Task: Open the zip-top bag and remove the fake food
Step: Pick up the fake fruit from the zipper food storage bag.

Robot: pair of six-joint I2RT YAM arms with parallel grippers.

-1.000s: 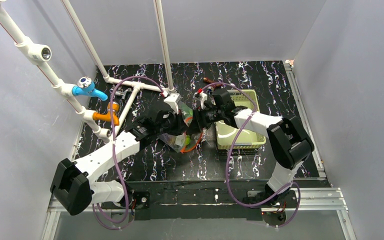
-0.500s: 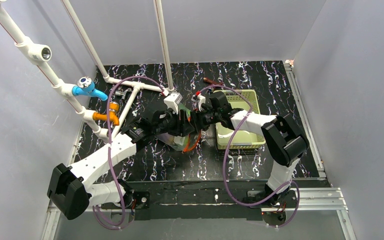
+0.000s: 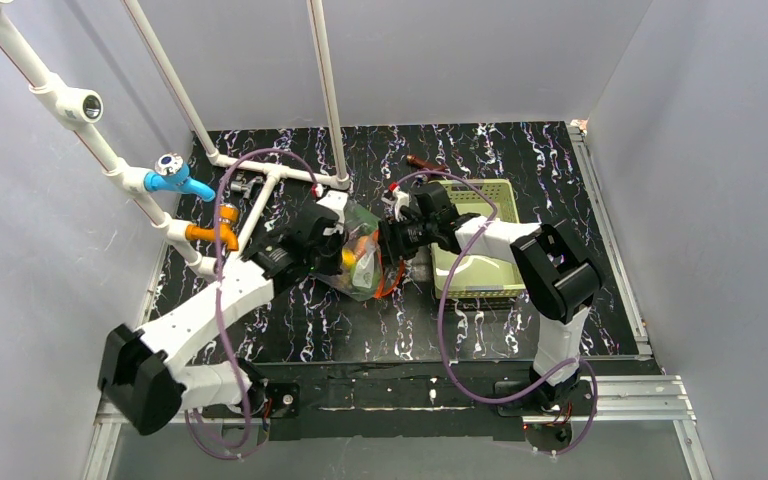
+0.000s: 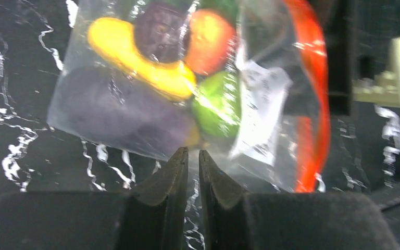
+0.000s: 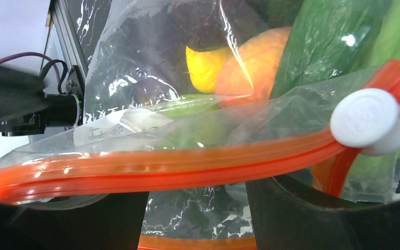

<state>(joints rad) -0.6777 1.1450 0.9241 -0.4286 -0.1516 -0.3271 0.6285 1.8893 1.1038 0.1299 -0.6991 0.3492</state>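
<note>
Zip-top bag [image 3: 362, 262] sits in the middle of the overhead view on the dark marbled worktop [image 3: 310, 330], between the two arms and just left of the yellow-green basket [image 3: 505, 195]. It is clear, crinkly plastic, and its orange zipper strip [image 5: 187, 169] runs across the right wrist view from the lower left up to a white slider [image 5: 367, 124] at the right. The fake food [image 4: 177, 67] is inside the bag. The left wrist view shows a yellow piece [image 4: 135, 57], a red-orange tomato [image 4: 211, 41], a green round fruit [image 4: 219, 104] and a purple eggplant [image 4: 109, 109] packed together, with a white paper label [image 4: 260, 104] to their right. The left arm's fingers [image 4: 174, 172] come up from the bottom of that view, nearly together with only a thin slit between them. Their tips reach the bag's lower edge, but I cannot tell whether they pinch the film. The right arm's fingers [image 5: 312, 219] stand wide apart at the bottom of their view. The zipper strip lies across just above them, and a second stretch of orange strip shows low in the gap between them.
</note>
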